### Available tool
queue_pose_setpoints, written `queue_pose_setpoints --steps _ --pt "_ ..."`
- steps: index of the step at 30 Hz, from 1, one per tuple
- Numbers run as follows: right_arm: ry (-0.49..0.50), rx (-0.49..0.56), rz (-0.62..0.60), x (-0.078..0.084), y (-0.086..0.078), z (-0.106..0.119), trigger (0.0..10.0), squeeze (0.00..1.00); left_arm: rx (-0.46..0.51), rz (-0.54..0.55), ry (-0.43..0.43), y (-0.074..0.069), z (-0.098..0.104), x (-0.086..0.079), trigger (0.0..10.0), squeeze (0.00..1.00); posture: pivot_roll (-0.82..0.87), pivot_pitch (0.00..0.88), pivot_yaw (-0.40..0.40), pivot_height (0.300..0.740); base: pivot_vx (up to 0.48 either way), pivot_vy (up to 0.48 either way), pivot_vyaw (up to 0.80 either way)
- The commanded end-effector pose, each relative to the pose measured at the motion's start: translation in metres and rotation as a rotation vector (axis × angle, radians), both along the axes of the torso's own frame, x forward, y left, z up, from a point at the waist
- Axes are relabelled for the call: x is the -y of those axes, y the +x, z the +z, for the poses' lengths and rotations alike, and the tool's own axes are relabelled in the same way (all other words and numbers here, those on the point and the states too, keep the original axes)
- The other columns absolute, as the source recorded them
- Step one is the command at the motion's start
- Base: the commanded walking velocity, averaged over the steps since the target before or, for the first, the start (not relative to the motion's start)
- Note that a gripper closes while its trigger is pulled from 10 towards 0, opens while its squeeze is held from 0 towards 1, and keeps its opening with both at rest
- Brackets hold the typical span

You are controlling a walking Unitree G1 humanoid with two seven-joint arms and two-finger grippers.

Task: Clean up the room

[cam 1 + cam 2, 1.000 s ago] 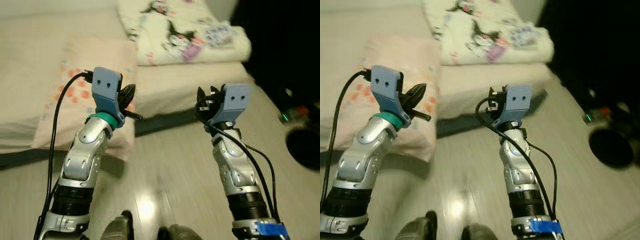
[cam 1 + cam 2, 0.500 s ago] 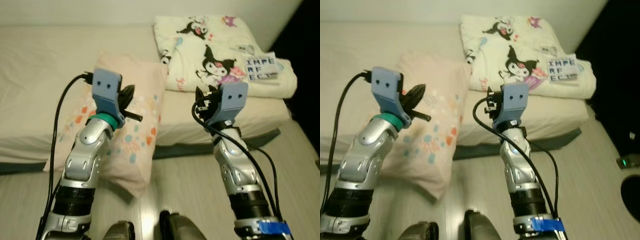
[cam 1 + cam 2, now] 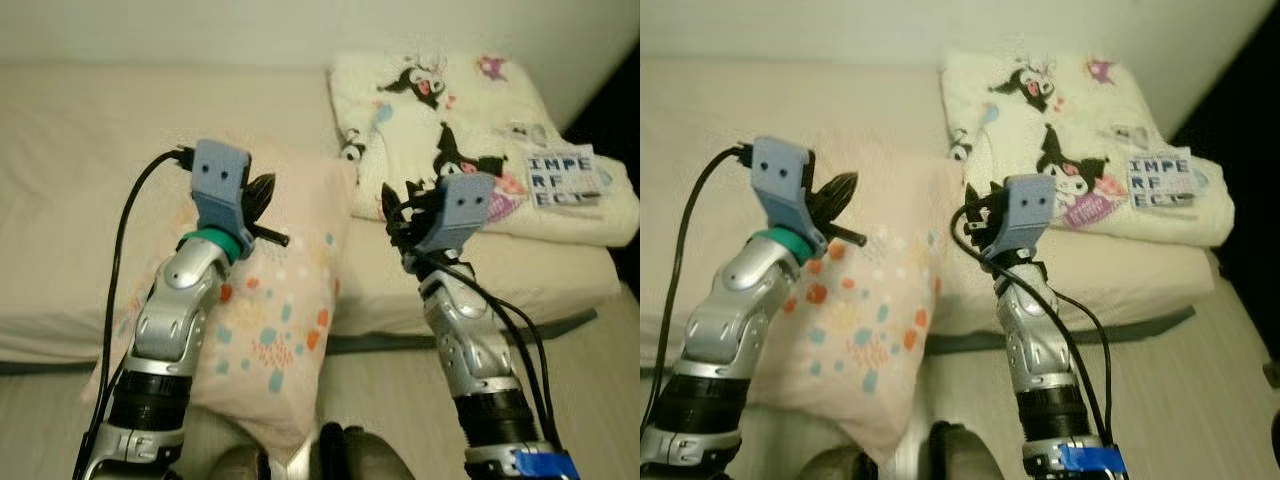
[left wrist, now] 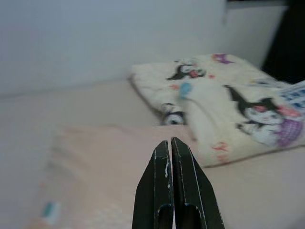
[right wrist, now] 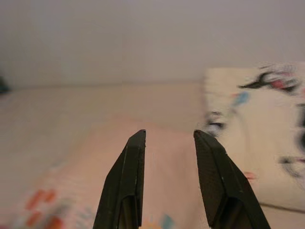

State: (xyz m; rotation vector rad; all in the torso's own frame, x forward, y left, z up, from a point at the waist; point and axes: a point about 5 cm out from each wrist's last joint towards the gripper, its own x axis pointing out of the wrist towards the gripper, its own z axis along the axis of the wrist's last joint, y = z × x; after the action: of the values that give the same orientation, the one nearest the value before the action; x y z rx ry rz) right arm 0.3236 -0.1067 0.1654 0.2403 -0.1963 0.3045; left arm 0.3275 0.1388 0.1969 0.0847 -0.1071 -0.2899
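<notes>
step: approach, by my reading; the robot faces the bed [image 3: 60, 200] with both arms raised in front, nothing picked up yet.
pillow: a pale pink pillow [image 3: 280, 330] with coloured spots lies half on the mattress, its lower end hanging over the bed's edge toward the floor [image 3: 400, 390]; it looks like the thing to tidy.
left tool: the left tool [image 4: 171, 143] is clenched, fingers pressed together and empty, held above the pillow's upper part.
right tool: the right tool [image 5: 166, 138] is released, fingers spread with nothing between them, aimed at the pillow's far end and the bed beyond.
next move: likely lower a spread tool onto an edge or corner of the pillow, pinch the soft cover, and lift it fully onto the bed; the left tool would have to be released first.
around: a folded blanket [image 3: 450, 130] printed with cartoon figures sits on the bed just beside the pillow, on the robot's right.
in the way: the blanket crowds the pillow's right edge; the robot's own cables [image 3: 130, 230] hang near the arms.
</notes>
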Motion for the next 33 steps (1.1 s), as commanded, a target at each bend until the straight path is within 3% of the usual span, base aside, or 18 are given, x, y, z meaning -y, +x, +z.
queue_pose_setpoints --steps 1,2,3,7,11,13,19,24,33 --pt "0.028 -0.065 0.033 -0.001 -0.004 -0.013 10.0 0.0 -0.087 -0.002 0.025 -0.002 -0.022 -0.003 10.0 0.0 -0.05 0.126 -0.003 0.74 0.0 0.0 0.0" --pt "0.043 -0.111 0.059 -0.002 -0.007 -0.024 10.0 0.0 -0.149 0.021 0.084 -0.004 -0.045 -0.015 10.0 0.0 -0.05 0.126 0.001 0.74 0.0 0.0 0.0" --pt "0.043 -0.111 0.059 -0.002 -0.007 -0.024 10.0 0.0 -0.149 0.021 0.084 -0.004 -0.045 -0.015 10.0 0.0 -0.05 0.126 0.001 0.74 0.0 0.0 0.0" --pt "-0.052 -0.163 0.006 0.001 -0.009 -0.045 10.0 0.0 -0.253 0.088 0.153 -0.021 -0.093 -0.037 10.0 0.0 -0.05 0.118 0.005 0.74 0.0 0.0 0.0" --pt "-0.107 -0.165 0.0 0.002 -0.012 -0.053 10.0 0.0 -0.272 0.123 0.153 -0.031 -0.109 -0.043 10.0 0.0 -0.05 0.113 0.005 0.74 0.0 0.0 0.0" --pt "-0.16 -0.162 0.009 0.001 -0.018 -0.061 10.0 0.0 -0.3 0.147 0.123 -0.043 -0.122 -0.043 10.0 0.0 -0.05 0.092 0.001 0.74 0.0 0.0 0.0" --pt "-0.166 -0.169 0.012 0.001 -0.023 -0.068 10.0 0.0 -0.309 0.175 0.059 -0.052 -0.128 -0.041 10.0 0.0 -0.05 0.084 -0.007 0.74 0.0 0.0 0.0" --pt "-0.16 -0.166 0.005 0.001 -0.026 -0.075 10.0 0.0 -0.198 0.231 0.011 -0.044 -0.111 -0.036 10.0 0.0 -0.05 0.069 -0.008 0.74 0.0 0.0 0.0" --pt "-0.171 -0.148 -0.034 0.002 -0.024 -0.075 10.0 0.0 -0.164 0.231 0.006 -0.04 -0.106 -0.033 10.0 0.0 -0.05 0.064 -0.004 0.72 0.0 0.0 0.0"
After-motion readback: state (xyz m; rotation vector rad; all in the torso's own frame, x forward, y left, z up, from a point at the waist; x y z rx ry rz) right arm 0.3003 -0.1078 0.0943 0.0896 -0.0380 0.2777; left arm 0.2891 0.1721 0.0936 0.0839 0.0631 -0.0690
